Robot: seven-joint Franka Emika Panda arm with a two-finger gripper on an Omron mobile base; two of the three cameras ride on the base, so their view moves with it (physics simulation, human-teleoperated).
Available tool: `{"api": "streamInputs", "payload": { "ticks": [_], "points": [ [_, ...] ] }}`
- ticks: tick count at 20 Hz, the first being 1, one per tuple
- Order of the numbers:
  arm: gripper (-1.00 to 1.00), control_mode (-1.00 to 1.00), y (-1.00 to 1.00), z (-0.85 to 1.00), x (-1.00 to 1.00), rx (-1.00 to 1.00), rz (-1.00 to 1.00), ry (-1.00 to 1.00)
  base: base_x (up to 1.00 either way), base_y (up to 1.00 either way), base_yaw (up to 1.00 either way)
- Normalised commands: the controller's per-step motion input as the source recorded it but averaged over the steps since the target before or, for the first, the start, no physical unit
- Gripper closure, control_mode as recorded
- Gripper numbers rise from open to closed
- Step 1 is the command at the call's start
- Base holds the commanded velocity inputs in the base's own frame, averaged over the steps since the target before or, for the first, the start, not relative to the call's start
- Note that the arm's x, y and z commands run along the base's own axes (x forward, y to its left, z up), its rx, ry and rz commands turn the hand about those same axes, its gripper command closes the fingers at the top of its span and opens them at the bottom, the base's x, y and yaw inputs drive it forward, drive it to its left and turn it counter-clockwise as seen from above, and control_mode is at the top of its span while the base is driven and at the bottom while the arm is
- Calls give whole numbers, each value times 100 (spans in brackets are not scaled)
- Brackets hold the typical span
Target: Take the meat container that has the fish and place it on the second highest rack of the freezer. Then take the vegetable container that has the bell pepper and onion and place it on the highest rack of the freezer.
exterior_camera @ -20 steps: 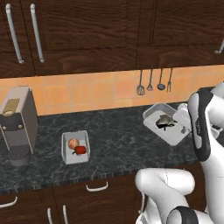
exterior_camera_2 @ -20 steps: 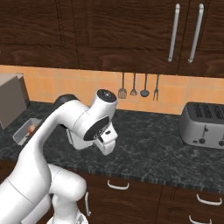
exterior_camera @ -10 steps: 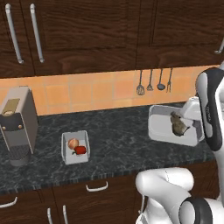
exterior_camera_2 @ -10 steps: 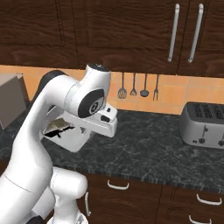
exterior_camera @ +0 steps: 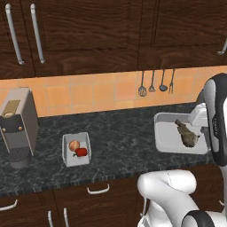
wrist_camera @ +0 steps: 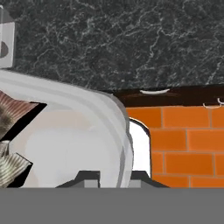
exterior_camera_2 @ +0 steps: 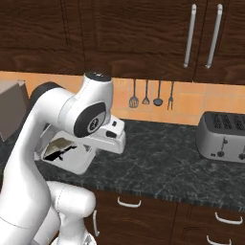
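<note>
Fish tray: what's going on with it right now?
The pincer is shut on the rim of the fish tray, holding it tilted above the dark counter with the fish inside. The vegetable container with the onion and bell pepper sits on the counter near the coffee machine.

The gripper (wrist_camera: 113,175) has lifted the meat container (exterior_camera: 170,135) off the counter (exterior_camera: 119,133), its fish (exterior_camera: 186,135) sliding inside as it tilts.

text: none was legible | labels/brands: none were seen on toaster (exterior_camera_2: 224,135) or coffee machine (exterior_camera: 17,126) | numbers/signs: none could be read anywhere
</note>
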Motion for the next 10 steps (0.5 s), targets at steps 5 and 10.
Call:
{"api": "streamInputs", "payload": {
  "ticks": [5, 10],
  "points": [
    [100, 100, 0, 0, 0, 0, 0, 0, -46, 0, 0],
    [100, 100, 0, 0, 0, 0, 0, 0, -76, 0, -13]
  ]
}}
